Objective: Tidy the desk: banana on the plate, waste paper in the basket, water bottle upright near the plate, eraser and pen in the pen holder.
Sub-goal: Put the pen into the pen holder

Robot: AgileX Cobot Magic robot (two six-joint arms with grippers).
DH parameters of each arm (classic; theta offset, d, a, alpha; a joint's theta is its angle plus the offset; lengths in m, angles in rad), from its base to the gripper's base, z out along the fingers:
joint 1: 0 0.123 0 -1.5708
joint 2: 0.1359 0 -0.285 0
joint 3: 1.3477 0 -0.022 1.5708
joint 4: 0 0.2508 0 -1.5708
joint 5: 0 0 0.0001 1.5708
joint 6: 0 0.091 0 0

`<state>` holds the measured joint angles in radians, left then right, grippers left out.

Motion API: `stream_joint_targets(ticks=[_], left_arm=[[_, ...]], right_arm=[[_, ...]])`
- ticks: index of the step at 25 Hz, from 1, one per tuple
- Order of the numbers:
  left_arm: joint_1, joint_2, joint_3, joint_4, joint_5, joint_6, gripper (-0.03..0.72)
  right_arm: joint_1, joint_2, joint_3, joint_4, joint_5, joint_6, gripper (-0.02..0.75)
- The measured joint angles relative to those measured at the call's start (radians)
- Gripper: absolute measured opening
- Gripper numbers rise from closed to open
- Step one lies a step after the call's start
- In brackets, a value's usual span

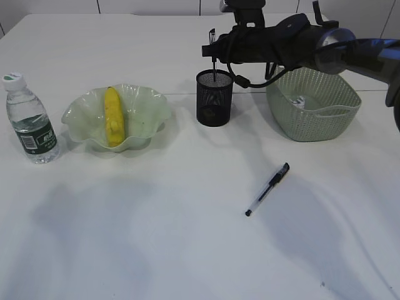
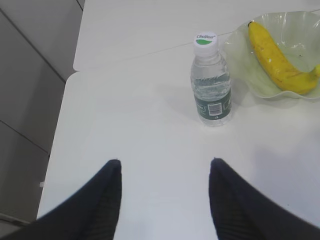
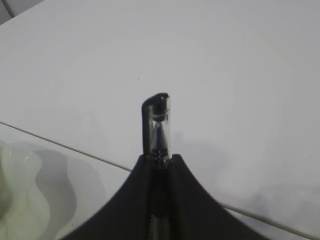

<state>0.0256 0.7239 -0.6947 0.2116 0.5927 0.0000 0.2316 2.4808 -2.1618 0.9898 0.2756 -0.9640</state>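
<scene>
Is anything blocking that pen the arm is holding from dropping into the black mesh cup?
Nothing visible. The right gripper holds the pen upright above the pen holder, whose top is open.

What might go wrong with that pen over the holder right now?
The right gripper pinches its pen near the middle, but it may tilt and catch the holder's rim. A snag might tip the light mesh holder. A second pen lies on the table, still to be collected.
</scene>
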Motion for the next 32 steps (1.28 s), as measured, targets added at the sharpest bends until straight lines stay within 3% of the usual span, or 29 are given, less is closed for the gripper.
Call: stream_joint_targets(ticks=[32], left_arm=[[0.000, 0.000, 0.000, 0.008, 0.000, 0.000, 0.395]], right_arm=[[-0.002, 0.000, 0.000, 0.004, -0.058, -0.005, 0.090]])
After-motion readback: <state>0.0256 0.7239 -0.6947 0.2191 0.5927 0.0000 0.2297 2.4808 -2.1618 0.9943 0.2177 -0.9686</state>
